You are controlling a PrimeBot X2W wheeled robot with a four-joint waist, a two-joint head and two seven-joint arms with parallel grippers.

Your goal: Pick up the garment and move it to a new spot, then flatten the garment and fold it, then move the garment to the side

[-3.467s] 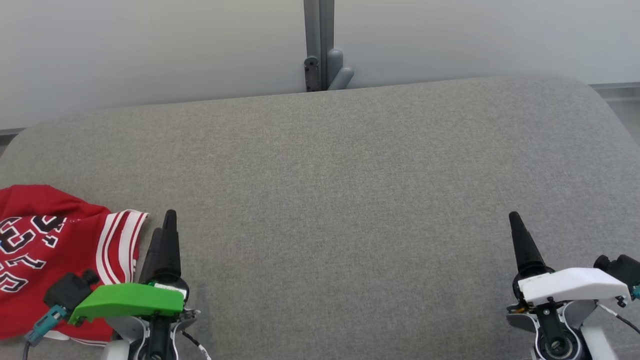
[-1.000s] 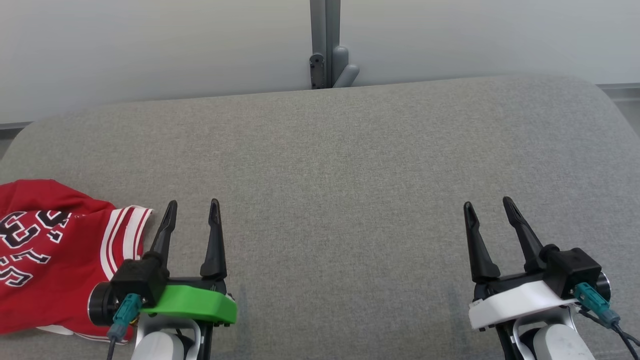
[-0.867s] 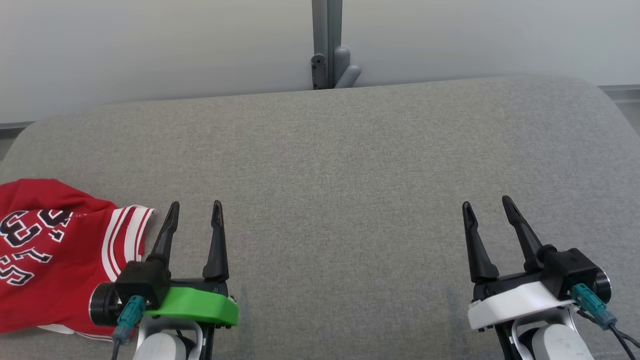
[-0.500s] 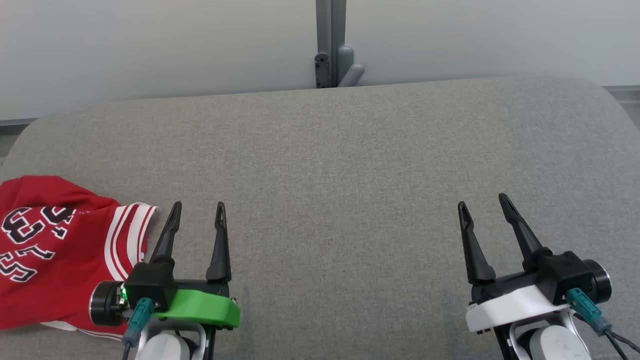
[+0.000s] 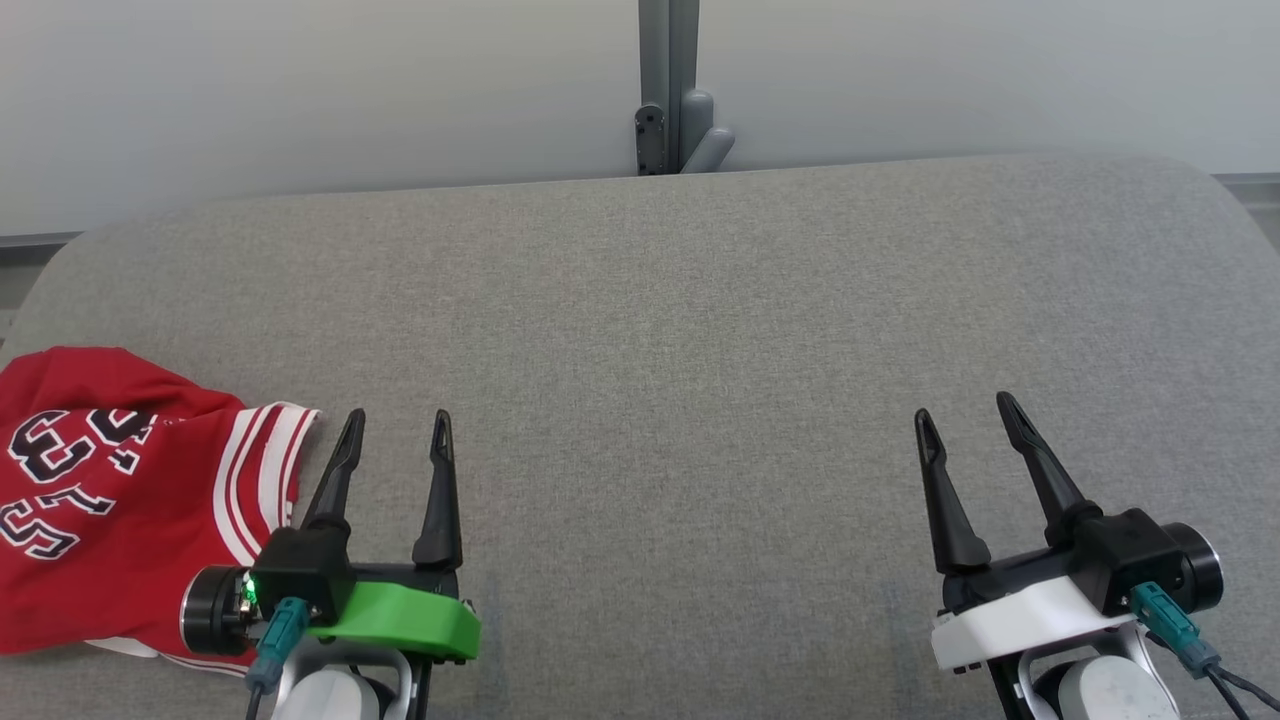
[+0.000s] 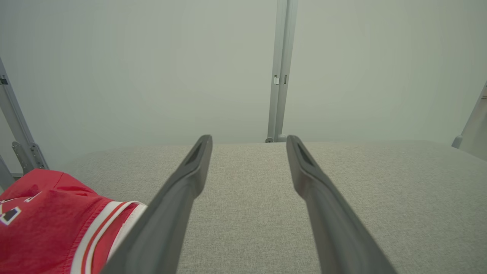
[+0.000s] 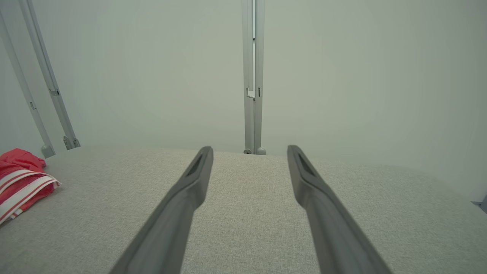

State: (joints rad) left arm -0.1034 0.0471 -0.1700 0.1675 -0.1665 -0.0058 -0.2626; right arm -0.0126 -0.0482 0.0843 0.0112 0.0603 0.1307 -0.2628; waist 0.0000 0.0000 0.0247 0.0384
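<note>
Grey woven pad (image 5: pixel 700 330), pale wall (image 5: pixel 300 90) behind; red garment (image 5: pixel 100 500) on its left end; my left gripper (image 5: pixel 398 418) and right gripper (image 5: pixel 962 406) gape empty.

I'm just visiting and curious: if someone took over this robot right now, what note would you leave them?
Left gripper: open, empty, beside the red garment.
Right gripper: open, empty, over the bare grey surface.
Garment: lying loose at the surface's left end, partly out of the head view.
Done: it sits off to the side.
Left: it looks rumpled, so flattening and folding probably remain.
</note>
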